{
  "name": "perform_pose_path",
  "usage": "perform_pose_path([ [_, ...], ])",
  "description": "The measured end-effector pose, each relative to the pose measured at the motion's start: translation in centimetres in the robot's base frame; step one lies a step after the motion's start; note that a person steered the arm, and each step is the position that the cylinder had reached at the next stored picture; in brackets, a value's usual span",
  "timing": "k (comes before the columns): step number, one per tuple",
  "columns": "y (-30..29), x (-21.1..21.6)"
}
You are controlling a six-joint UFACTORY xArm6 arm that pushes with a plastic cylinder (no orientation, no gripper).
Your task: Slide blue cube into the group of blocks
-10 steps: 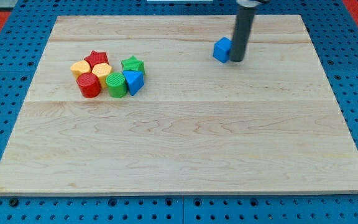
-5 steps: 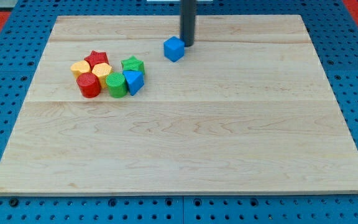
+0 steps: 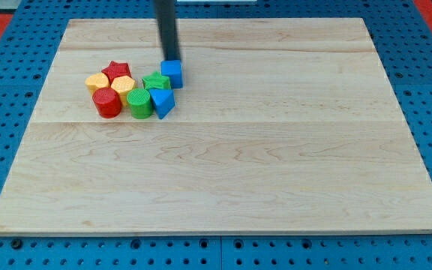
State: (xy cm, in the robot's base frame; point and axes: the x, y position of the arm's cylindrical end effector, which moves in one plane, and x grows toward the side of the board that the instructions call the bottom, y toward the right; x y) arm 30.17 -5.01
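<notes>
Seven small coloured blocks sit bunched on the left half of the pale wooden board (image 3: 223,172), which lies on a blue pegboard table (image 3: 6,150). Going left to right through the bunch: a yellow block (image 3: 94,81) whose shape I cannot make out, a red cylinder (image 3: 106,103) at its near side, a red star-shaped block (image 3: 115,70) at the far edge, a yellow hexagonal block (image 3: 123,84) in the middle, a green cylinder (image 3: 139,103), a green star-shaped block (image 3: 156,81), and a blue wedge-like block (image 3: 162,99) on the near right. Pressed against the right side of the green star is the blue cube (image 3: 172,73), touching the group at its far right corner and sitting just beyond the blue wedge. Its top face is lighter than its sides, and it stands flat on the wood. There is no gripper and no jaws here, only a straight dark rod; my tip (image 3: 170,59) comes down at the far edge of the blue cube, touching or almost touching its back, slightly toward the cube's left. The rod rises out of the view's top.
</notes>
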Motion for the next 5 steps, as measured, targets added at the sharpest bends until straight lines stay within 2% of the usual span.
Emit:
perform_pose_path([
  [1,7.4,0.4],
  [2,7.2,2.0],
  [5,-5.5,3.0],
])
